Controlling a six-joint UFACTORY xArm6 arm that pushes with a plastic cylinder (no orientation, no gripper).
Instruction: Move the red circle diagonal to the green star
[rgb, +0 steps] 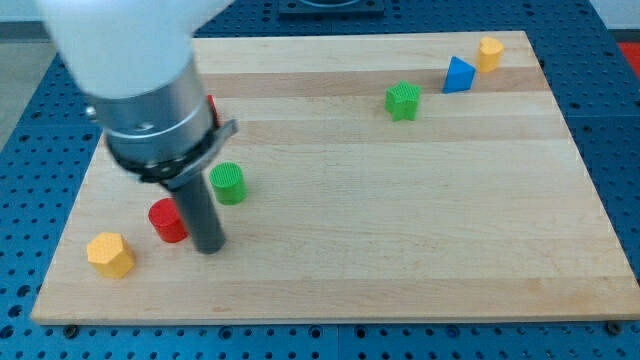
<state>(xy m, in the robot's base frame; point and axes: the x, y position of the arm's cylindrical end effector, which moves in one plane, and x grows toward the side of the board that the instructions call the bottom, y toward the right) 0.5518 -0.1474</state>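
Nearest the bottom edge of the wooden tabletop (400, 250), close to its bottom-left corner, we see a yellow block (110, 254) with a faceted, roughly hexagonal top. Just beyond it, up and toward the view's right, sits the red circle (167, 221). Our tip (210, 248) rests on the board right beside the red circle, on its right side, so near that we cannot tell whether the two touch. We carry no pincer, only the dark rod, so nothing is gripped.

A little farther back, just to the right of the rod, stands a green cylinder (228, 183), apart from the red circle. A sliver of another red block (211, 108) peeks out near the left edge, mostly hidden behind our arm housing (150, 100); its shape cannot be made out.

Well across the board, toward the top-right corner, lies the green star (403, 100), far from the red circle. Beyond it, further right, sits a blue triangular block (458, 75), and just beside that, nearest the top-right corner, a second yellow block (489, 53).
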